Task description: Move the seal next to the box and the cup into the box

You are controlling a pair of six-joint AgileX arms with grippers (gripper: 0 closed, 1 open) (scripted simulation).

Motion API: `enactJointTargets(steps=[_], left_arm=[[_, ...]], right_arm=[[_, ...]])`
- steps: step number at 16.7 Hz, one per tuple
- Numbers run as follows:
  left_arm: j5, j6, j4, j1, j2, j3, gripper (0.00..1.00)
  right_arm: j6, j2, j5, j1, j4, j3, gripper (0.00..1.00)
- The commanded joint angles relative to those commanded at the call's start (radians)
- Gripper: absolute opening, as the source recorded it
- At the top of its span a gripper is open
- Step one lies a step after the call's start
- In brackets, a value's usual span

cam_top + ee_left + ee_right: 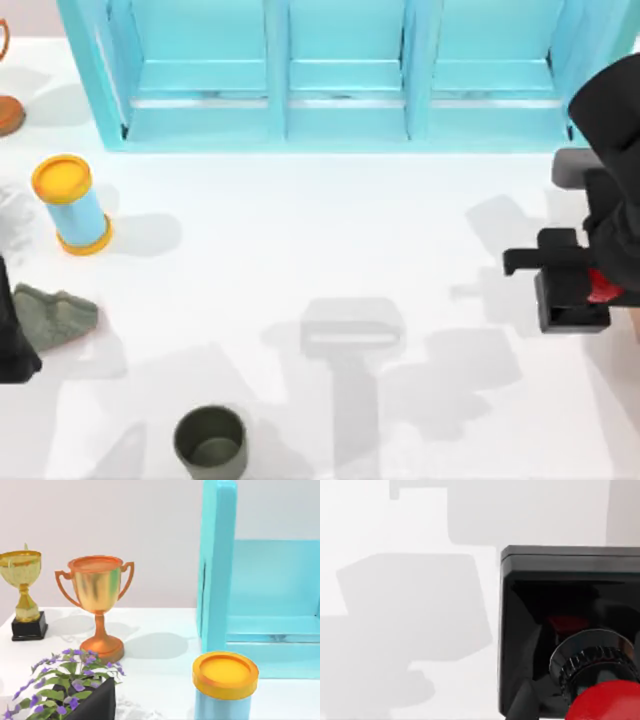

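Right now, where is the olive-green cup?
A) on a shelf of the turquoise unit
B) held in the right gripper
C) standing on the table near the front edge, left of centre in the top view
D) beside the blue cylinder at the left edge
C: the cup stands upright on the bare table near the front edge, left of centre, apart from the right gripper at the table's right side.
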Motion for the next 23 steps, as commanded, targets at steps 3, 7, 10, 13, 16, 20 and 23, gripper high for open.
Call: enactJointTargets(steps=[3, 7, 10, 13, 16, 20, 23], left_arm=[[0.000, 0.000, 0.000, 0.000, 0.000, 0.000, 1.00], [0.000, 0.000, 0.000, 0.000, 0.000, 0.000, 1.00], [0.000, 0.000, 0.000, 0.000, 0.000, 0.000, 1.00], [0.000, 0.000, 0.000, 0.000, 0.000, 0.000, 1.00], [0.000, 0.000, 0.000, 0.000, 0.000, 0.000, 1.00], [0.000, 0.000, 0.000, 0.000, 0.000, 0.000, 1.00], [0.000, 0.000, 0.000, 0.000, 0.000, 0.000, 1.00]], right_arm=[[-0.001, 0.009, 0.000, -0.003, 0.034, -0.028, 0.00], [-0.001, 0.009, 0.000, -0.003, 0.034, -0.028, 0.08], [-0.001, 0.009, 0.000, -0.003, 0.034, -0.028, 0.30], [-0.001, 0.009, 0.000, -0.003, 0.034, -0.028, 0.53], [-0.001, 0.009, 0.000, -0.003, 0.034, -0.028, 0.75], [-0.001, 0.009, 0.000, -0.003, 0.034, -0.028, 1.00], [-0.001, 0.009, 0.000, -0.003, 0.034, -0.028, 1.00]])
